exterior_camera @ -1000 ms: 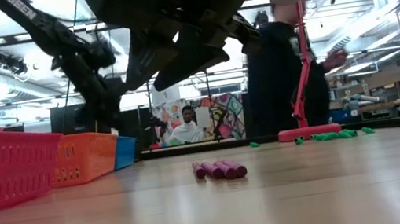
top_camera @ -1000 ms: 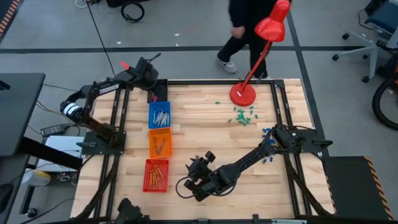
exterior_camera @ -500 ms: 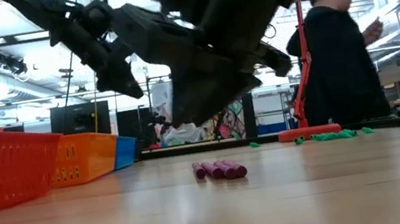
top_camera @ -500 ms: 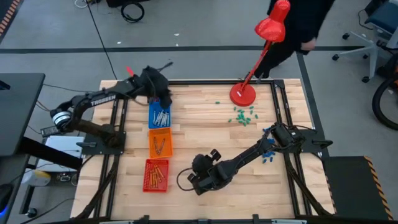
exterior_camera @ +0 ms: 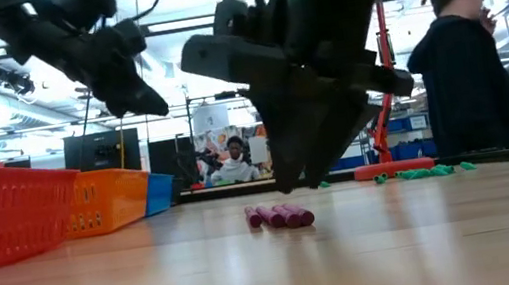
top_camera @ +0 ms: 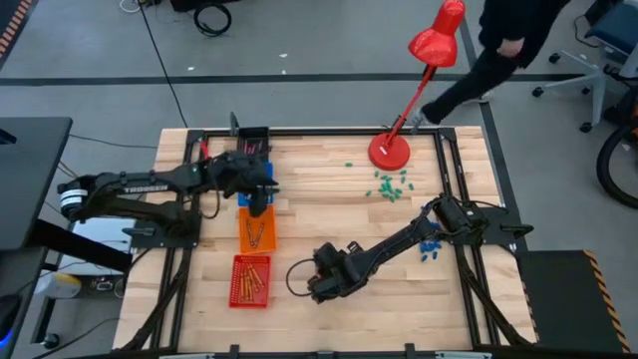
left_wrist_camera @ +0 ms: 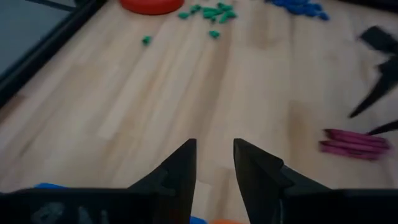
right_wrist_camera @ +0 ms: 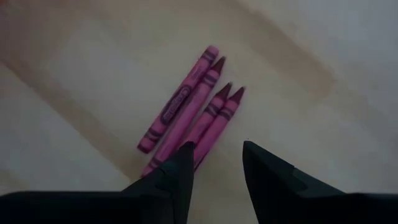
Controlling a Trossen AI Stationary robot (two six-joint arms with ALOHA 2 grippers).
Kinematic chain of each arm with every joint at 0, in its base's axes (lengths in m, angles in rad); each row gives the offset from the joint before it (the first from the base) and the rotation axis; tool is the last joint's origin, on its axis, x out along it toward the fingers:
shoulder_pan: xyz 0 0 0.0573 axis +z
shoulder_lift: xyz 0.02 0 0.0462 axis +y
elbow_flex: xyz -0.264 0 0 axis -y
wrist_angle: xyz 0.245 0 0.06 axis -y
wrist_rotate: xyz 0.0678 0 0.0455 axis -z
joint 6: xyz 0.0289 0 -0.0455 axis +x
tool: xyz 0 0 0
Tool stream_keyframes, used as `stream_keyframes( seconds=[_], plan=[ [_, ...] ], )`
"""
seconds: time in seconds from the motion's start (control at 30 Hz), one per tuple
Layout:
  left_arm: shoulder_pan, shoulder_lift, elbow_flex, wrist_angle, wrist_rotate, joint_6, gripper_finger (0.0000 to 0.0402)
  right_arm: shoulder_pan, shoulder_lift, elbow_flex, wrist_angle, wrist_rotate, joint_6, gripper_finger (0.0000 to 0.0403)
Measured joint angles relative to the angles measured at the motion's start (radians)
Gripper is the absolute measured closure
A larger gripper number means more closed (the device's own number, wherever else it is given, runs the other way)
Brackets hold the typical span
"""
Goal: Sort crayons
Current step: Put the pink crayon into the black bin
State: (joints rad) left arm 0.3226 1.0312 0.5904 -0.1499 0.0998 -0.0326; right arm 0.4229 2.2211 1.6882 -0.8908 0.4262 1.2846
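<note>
Several magenta crayons (right_wrist_camera: 193, 118) lie side by side on the wooden table, also in the low view (exterior_camera: 279, 216) and the left wrist view (left_wrist_camera: 351, 142). My right gripper (right_wrist_camera: 217, 155) is open and empty, pointing down just above them; it also shows in the low view (exterior_camera: 301, 184) and the high view (top_camera: 324, 281). My left gripper (top_camera: 259, 204) is open and empty, above the gap between the blue bin (top_camera: 243, 178) and the orange bin (top_camera: 256, 231). The orange bin and the red bin (top_camera: 249, 280) hold crayons.
A red desk lamp (top_camera: 389, 150) stands at the far edge. Green bits (top_camera: 389, 184) lie near its base, and blue bits (top_camera: 429, 249) lie under the right arm. A person (exterior_camera: 473, 79) walks behind the table's far right.
My left gripper has swung from the far left corner toward the near edge and now hangs over the bins. My right gripper has tipped its fingers down over the magenta crayons. The crayons have stayed still. The person has walked to the right.
</note>
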Motion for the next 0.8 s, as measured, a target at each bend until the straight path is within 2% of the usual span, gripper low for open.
stream_keyframes(
  seconds=[0.3, 0.4, 0.8],
  plan=[
    [-0.132, -0.046, -0.028, 0.005, 0.0, -0.027, 0.0283, -0.036, 0.0, 0.0, -0.005, -0.12, 0.004, 0.0261],
    [-0.159, -0.046, -0.028, 0.006, 0.0, -0.026, 0.0283, -0.042, 0.0, 0.0, -0.005, -0.129, 0.004, 0.0261],
    [-0.176, -0.046, -0.028, 0.005, -0.009, -0.025, 0.0283, -0.042, 0.0, 0.0, 0.005, -0.14, 0.007, 0.0261]
  ],
)
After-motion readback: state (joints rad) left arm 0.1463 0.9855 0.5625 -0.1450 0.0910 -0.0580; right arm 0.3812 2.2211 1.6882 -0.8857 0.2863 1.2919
